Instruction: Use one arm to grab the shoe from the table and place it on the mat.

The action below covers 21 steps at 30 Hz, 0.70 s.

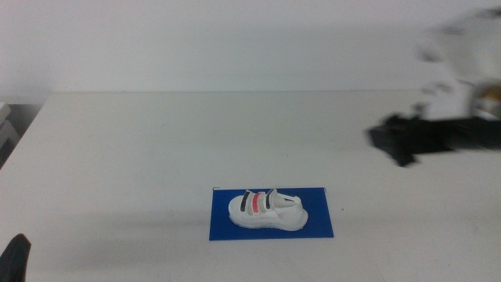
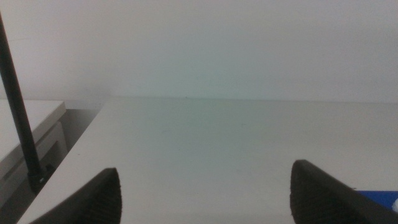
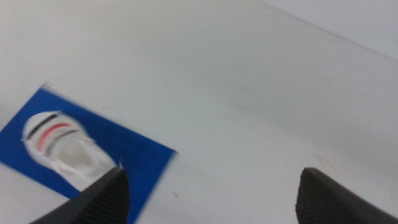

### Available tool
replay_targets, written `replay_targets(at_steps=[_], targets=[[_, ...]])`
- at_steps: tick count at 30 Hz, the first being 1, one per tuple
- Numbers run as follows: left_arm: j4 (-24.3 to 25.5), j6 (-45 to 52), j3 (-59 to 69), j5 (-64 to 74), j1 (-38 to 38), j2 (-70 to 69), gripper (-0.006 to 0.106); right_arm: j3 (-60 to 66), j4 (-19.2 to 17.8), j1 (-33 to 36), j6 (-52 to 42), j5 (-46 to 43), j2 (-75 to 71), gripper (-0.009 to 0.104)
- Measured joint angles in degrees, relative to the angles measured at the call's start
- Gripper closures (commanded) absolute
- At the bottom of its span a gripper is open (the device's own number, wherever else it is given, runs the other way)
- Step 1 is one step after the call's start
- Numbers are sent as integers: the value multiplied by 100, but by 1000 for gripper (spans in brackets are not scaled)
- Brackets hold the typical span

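1. The shoe (image 1: 265, 210) sits on the mat (image 1: 321, 227), resting on its chunky sole, wholly inside the blue rectangle, its long side along the mat's long side. I judge the placing itself done.

2. My right gripper (image 1: 399, 145) hangs above the table (image 1: 156, 141) on the right side of the middle view, well apart from the shoe and the mat. It is blurred there. In my right wrist view the two dark jaws stand wide apart with nothing between them, so my claw is open and empty.

3. My left gripper (image 2: 205, 193) waits at the near left corner of the table; only a dark tip shows at the bottom edge of the middle view. Its jaws are also spread wide and hold nothing.

4. What is left, as I judge it: little or nothing beyond taking my right arm clear and parking it. The shoe needs no further handling that I can see.

5. Count: one shoe, white, with three straps, dark, red and dark.

6. Count: one mat, dark blue, flat, a little longer than the shoe.

7. Count: one table, plain white, far bigger than the mat.

8. Count: two grippers, one of mine on each side, neither touching the shoe.
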Motion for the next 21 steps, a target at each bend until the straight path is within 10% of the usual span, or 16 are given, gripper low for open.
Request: replay_targets(at_steps=[21], targets=[[0,0,0,0,0,0,8,3802,446,-972,-69,-1078,-5018,10]])
